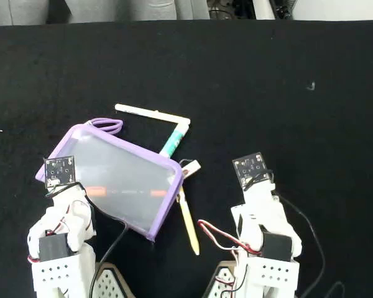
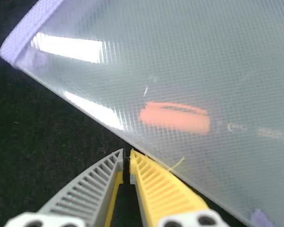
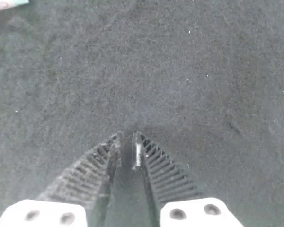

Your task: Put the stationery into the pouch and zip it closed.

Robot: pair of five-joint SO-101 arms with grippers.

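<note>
A translucent pouch (image 1: 115, 177) with a purple border lies flat on the black table, with a purple loop (image 1: 105, 126) at its far corner. An orange item (image 2: 175, 116) shows through its wall. Beside its open side lie a cream pen (image 1: 152, 113), a teal pen (image 1: 174, 141), a small white piece (image 1: 190, 167) and a yellow pencil (image 1: 188, 220). My left gripper (image 2: 126, 153) is shut, its tips right at the pouch's near edge. My right gripper (image 3: 128, 138) is shut over bare table, right of the pencil.
The left arm (image 1: 59, 239) stands at the front left and the right arm (image 1: 264, 233) at the front right. The black table (image 1: 286, 93) stretches open to the back and right.
</note>
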